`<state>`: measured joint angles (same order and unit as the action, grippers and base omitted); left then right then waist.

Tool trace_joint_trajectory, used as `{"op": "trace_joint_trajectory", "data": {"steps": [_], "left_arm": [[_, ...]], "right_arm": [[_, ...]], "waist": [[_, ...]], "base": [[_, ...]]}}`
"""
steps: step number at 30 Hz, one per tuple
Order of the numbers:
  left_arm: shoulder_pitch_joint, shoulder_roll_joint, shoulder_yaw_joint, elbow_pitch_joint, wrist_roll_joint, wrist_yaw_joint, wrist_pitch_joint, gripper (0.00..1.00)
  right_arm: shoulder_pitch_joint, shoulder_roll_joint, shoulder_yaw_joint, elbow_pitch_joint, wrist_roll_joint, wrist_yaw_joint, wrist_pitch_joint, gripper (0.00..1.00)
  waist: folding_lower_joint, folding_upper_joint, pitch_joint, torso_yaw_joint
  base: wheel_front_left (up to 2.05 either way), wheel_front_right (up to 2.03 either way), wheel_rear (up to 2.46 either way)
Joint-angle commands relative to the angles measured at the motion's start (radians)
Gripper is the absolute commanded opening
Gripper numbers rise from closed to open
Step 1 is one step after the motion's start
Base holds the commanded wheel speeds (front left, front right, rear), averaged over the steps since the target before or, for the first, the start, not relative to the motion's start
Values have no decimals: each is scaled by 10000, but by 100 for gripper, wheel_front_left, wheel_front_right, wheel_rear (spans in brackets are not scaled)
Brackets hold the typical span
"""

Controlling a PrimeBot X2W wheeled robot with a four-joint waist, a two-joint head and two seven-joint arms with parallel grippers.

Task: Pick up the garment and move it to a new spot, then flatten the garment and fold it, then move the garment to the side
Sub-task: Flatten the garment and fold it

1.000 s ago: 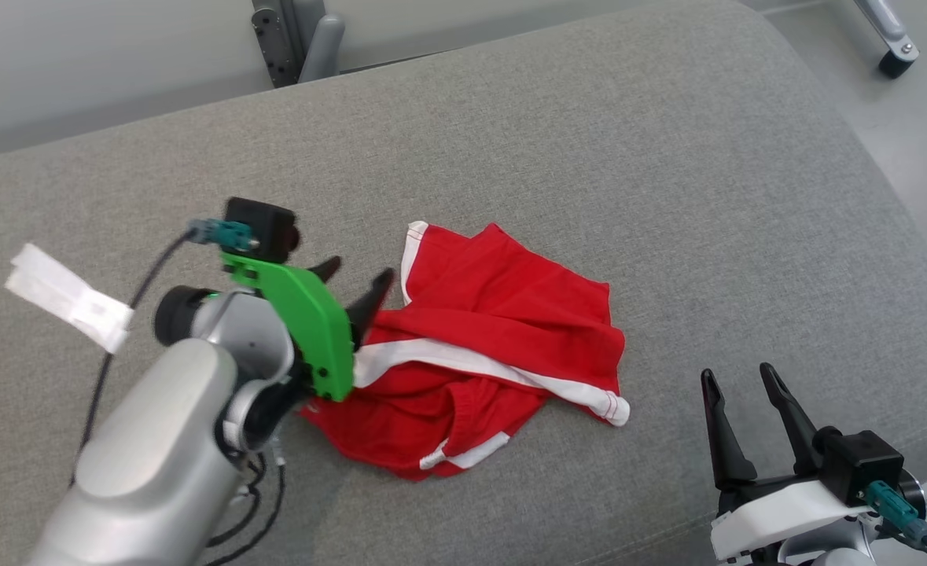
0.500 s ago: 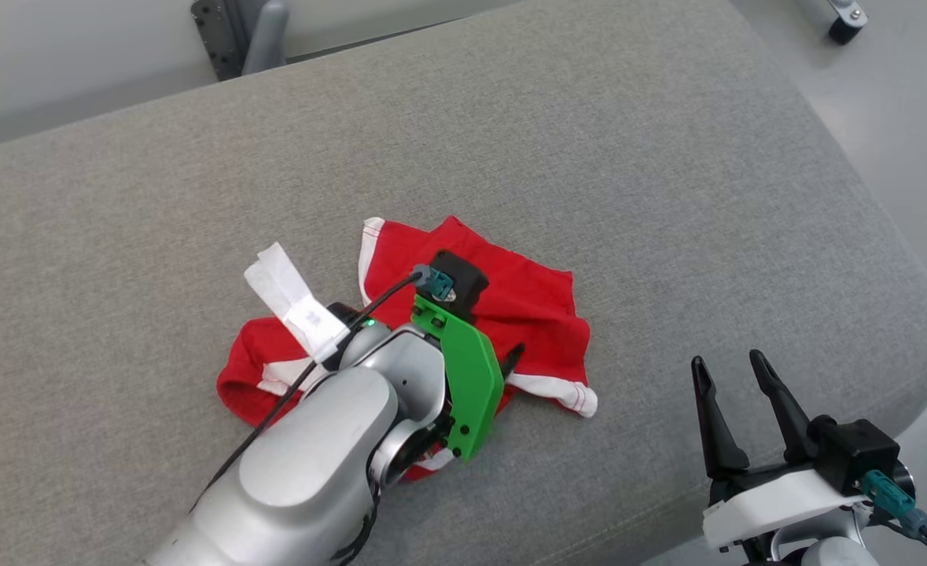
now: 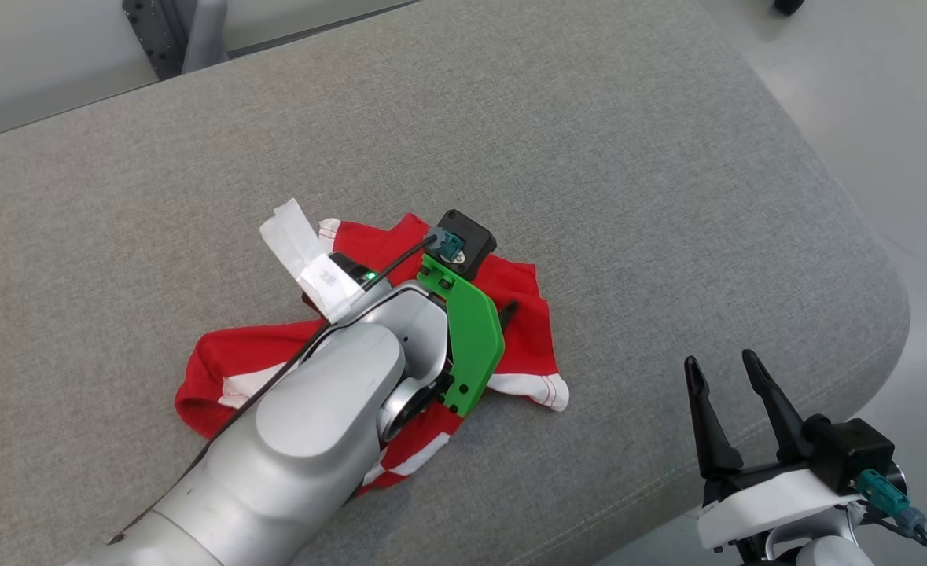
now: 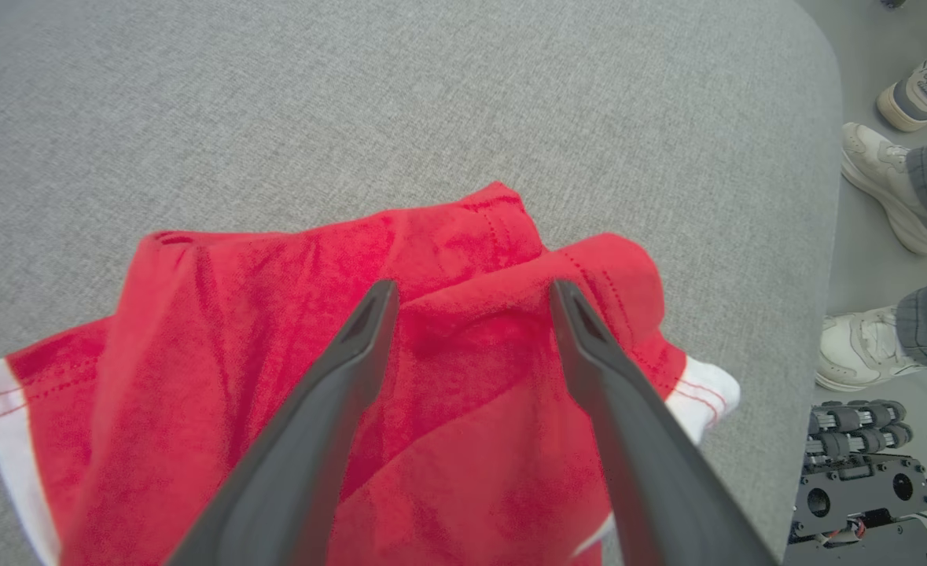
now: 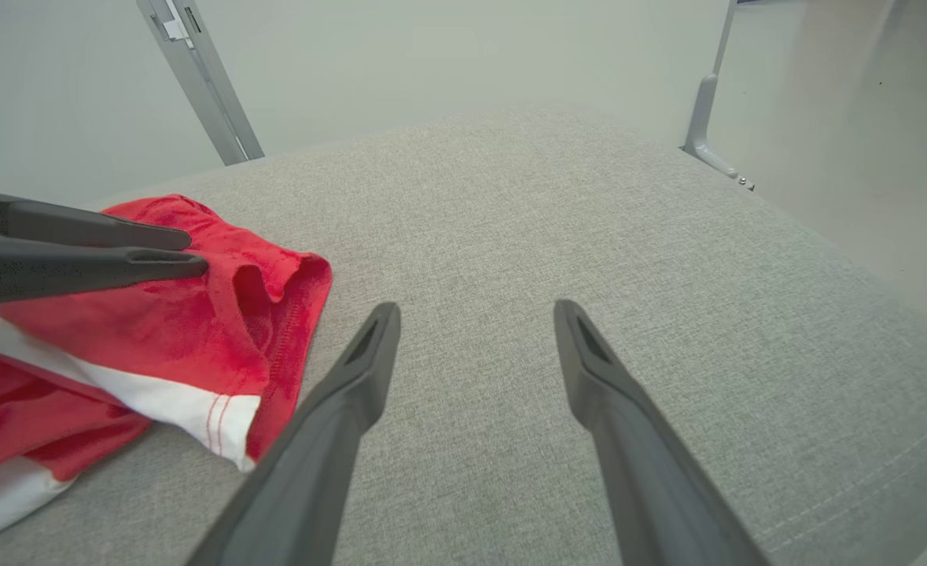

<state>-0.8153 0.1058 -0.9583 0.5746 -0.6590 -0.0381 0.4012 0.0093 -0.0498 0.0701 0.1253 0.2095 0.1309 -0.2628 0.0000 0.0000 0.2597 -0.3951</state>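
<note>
Garment [image 4: 219, 314], crumpled at frame centre, lies beneath the left gripper [image 4: 472, 286], jaws spread wide and empty; closing here may pinch one loose fold, which could slip free.

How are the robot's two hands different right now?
The left gripper wears a green bracket; the right gripper a white bracket. The left gripper is over the red garment; the right gripper is beside it, over the gray cushion. Both have dark fingers, spread open.
</note>
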Motion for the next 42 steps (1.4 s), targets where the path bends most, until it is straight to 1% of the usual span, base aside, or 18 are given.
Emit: {"op": "trace_joint_trajectory", "data": {"steps": [1,5,9,12,13,14,15,16,20,25,29,34,38,40,42], "left_arm": [[-230,-72,-38,164,166,-32,-160,100],[-512,-202,-321,600,369,-187,-342,100],[-504,-288,-708,1045,260,-522,1,100],[-586,-310,-905,1327,223,-660,118,100],[-611,-310,-960,1380,221,-680,131,84],[-611,-310,-960,1380,221,-680,131,84],[-638,-317,-990,1455,204,-713,113,41],[-643,-322,-1072,1535,185,-760,171,0],[-709,-344,-1241,1600,-66,-859,218,0],[-1217,-381,-852,1413,-342,-893,-574,0],[-1734,-448,-418,1570,-581,-672,-1020,0],[-2281,-507,150,2056,-1338,-630,-839,0],[-2759,-506,549,2734,-1777,-593,-714,0],[-2916,-317,697,3223,-1849,-535,-746,0],[-3042,-202,617,3680,-1782,-620,-650,0]], "right_arm": [[-146,-15,20,-12,34,-3,-30,100],[-150,-17,68,33,34,-3,-30,100],[-170,-15,140,60,38,-3,-30,100],[-166,-17,163,70,58,-3,-30,100],[-166,-17,167,72,66,-3,-30,100],[-166,-17,167,72,66,-3,-30,100],[-165,-17,172,75,66,-3,-30,100],[-161,-17,179,80,71,-3,-30,100],[-129,-17,166,53,84,-3,-30,100],[-267,-17,210,42,160,-3,-30,100],[-364,-15,350,52,268,-3,-30,100],[-464,-16,660,118,370,-3,-30,100],[-560,-11,875,138,517,-3,-30,100],[-554,-9,993,177,624,-3,-30,100],[-391,-15,913,166,688,-3,-30,100]], "waist": [[0,0,39,-10],[0,0,80,-42],[0,0,100,-117],[0,0,120,-174],[0,0,126,-188],[0,0,126,-188],[0,0,131,-201],[0,0,131,-212],[0,0,151,-239],[0,0,223,-302],[0,0,336,-453],[0,0,631,-955],[0,0,1034,-1465],[0,0,1225,-1712],[0,0,1358,-1754]], "base": [[0,0,0],[0,0,0],[0,0,0],[0,0,0],[0,0,0],[0,0,0],[0,0,0],[0,0,0],[0,0,0],[0,0,0],[0,0,0],[0,0,0],[0,0,0],[0,0,0],[0,0,0]]}}
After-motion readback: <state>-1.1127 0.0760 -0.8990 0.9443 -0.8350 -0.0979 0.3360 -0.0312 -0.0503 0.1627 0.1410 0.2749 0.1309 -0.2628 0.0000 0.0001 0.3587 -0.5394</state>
